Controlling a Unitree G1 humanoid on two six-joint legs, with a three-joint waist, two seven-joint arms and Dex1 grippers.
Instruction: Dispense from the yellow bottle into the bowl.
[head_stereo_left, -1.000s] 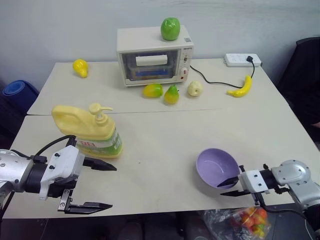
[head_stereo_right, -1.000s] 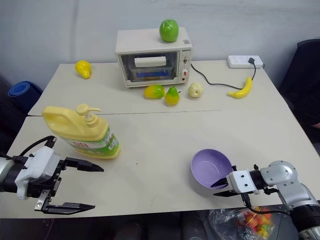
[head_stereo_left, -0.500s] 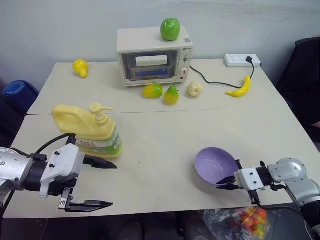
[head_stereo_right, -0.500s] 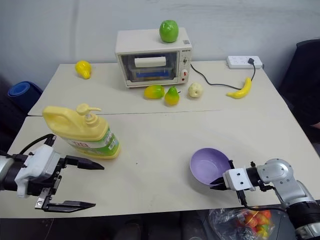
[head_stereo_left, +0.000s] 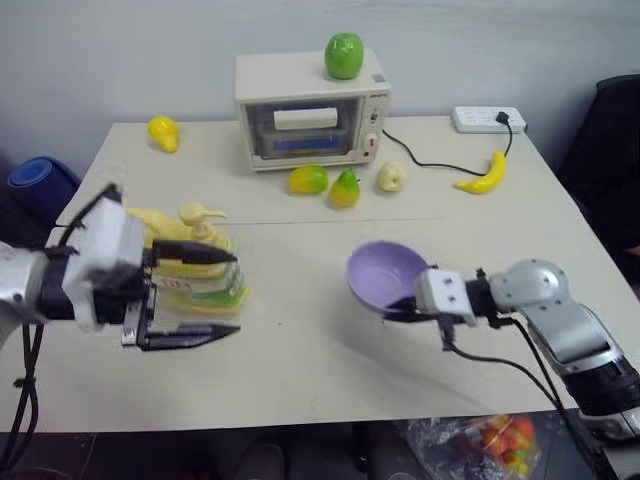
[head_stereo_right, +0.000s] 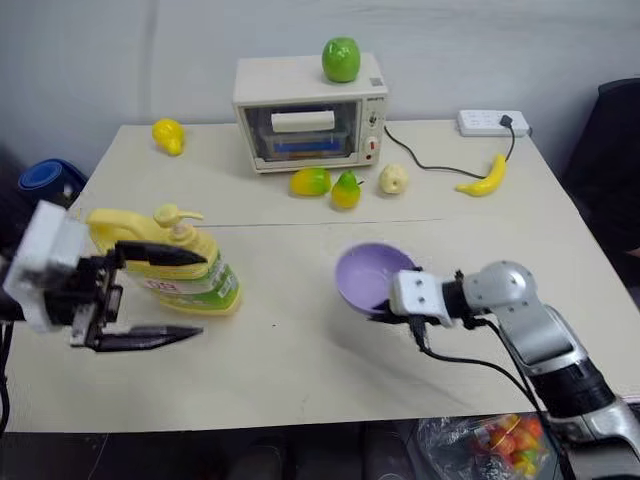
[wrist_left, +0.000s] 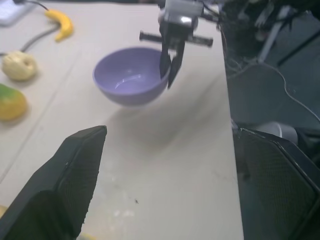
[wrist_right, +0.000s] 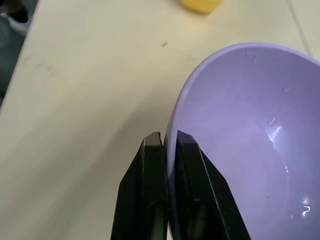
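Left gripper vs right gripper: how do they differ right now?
The left gripper has its fingers spread wide and holds nothing; the right gripper is shut on the rim of the bowl. The left gripper hangs in front of the yellow bottle; the right gripper carries the bowl tilted, clear of the table. Shared: both have two black fingers.

Our left hand hangs raised with fingers spread wide; our right hand pinches, apparently lifted, pointing leftward
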